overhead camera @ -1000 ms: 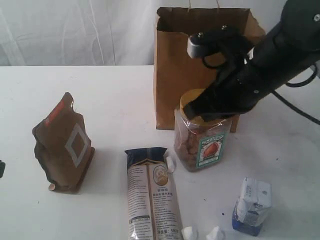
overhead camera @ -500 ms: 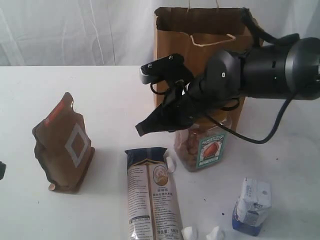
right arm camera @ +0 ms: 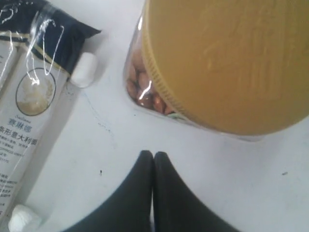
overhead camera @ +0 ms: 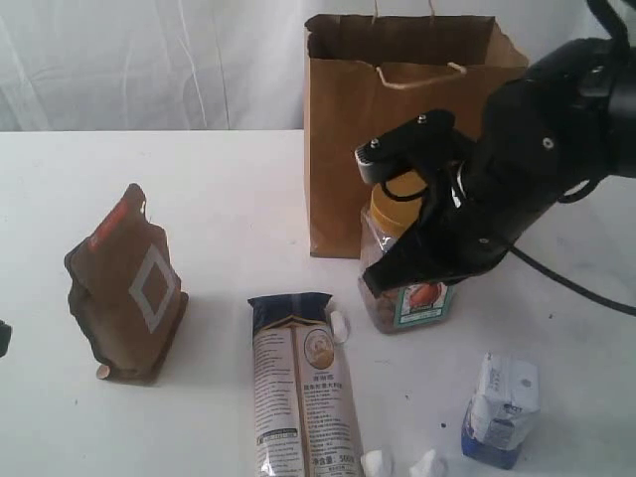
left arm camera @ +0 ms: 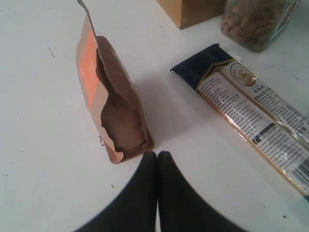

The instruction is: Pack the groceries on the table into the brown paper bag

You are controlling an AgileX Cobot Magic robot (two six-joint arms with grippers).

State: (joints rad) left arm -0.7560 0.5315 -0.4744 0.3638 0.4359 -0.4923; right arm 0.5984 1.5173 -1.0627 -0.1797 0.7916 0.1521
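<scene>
One white table (overhead camera: 219, 199) bears everything: bag (overhead camera: 338, 149) upright at 12 o'clock, packet (overhead camera: 303, 388) flat at 6, pouch (overhead camera: 129, 288) standing at 9, jar (overhead camera: 422, 298) at the bag's 6, carton (overhead camera: 502, 407) at 5. Right gripper (right arm camera: 153, 154) beside the jar and left gripper (left arm camera: 157, 154) near the pouch are pinched together, empty.

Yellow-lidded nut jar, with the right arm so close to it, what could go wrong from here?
1. The right gripper is shut beside the yellow-lidded nut jar. Closed, it cannot take the wide lid, and a sideways move could tip the jar.
2. The jar stands close in front of the brown paper bag, so a shove might crumple or topple the bag.
3. The long noodle packet lies nearby and could get swept aside.
</scene>
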